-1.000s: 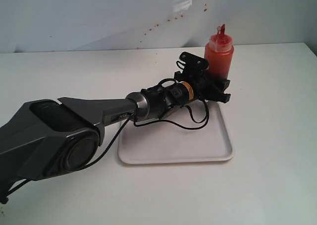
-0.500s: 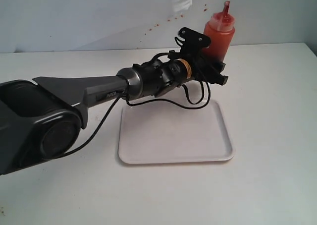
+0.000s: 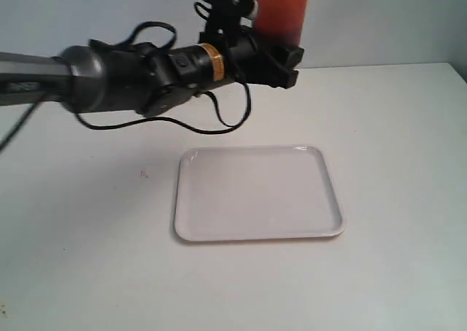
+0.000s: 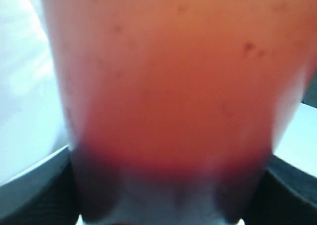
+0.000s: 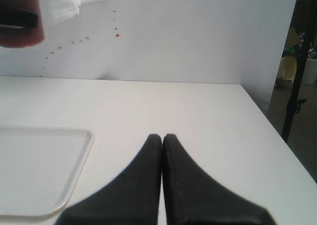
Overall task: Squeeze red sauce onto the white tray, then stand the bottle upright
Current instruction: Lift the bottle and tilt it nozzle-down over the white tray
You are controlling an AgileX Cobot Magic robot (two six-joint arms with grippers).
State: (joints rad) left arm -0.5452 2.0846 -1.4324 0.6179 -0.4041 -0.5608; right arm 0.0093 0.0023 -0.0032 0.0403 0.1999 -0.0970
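The left gripper (image 3: 283, 54) grasps the squeeze bottle (image 3: 282, 10) by its lower body, holding it aloft beyond the white tray (image 3: 259, 192). The right gripper (image 5: 162, 137) is clenched and empty beside the tray.

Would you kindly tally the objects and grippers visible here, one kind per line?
bottle: 1
white tray: 1
grippers: 2, the left gripper and the right gripper
Total: 4

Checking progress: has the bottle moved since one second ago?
Yes. The bottle rose from beside the tray's far edge to high above it, held in the left tool.
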